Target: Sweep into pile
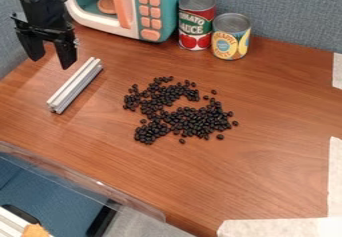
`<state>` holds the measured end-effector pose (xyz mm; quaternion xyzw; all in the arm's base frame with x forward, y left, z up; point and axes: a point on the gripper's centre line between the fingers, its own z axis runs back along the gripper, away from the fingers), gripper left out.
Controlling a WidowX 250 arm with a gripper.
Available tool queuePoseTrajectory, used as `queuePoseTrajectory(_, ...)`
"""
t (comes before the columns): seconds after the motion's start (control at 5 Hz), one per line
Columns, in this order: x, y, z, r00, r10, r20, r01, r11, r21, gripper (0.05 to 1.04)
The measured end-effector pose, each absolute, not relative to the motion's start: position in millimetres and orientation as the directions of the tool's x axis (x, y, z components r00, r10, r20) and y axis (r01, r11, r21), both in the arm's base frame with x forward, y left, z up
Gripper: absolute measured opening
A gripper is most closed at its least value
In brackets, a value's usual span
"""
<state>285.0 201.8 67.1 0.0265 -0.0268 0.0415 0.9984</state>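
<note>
One silvery grooved bar lies on the wooden table, apart from the dark beans and to their left in the camera view. Its long axis runs aslant: the far end points up and right, toward the toy microwave, the near end down and left. The beans spread loosely, with a few strays around the main cluster. Above the table, near the bar's far end, the black gripper hangs with its fingers wide apart, holding nothing
</note>
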Motion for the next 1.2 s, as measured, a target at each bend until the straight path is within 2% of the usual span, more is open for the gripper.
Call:
queuePoseTrajectory(0.2,283,200,55,0.996,0.082,0.027,-0.083,0.996,0.034,1.0)
queuePoseTrajectory(0.6,307,200,38,0.992,0.032,0.126,-0.048,0.99,0.133,1.0)
queuePoseTrajectory(0.8,309,202,29,0.993,0.025,0.119,-0.042,0.989,0.144,1.0)
queuePoseTrajectory(1.2,313,201,19,0.996,0.033,0.086,-0.043,0.991,0.123,1.0)
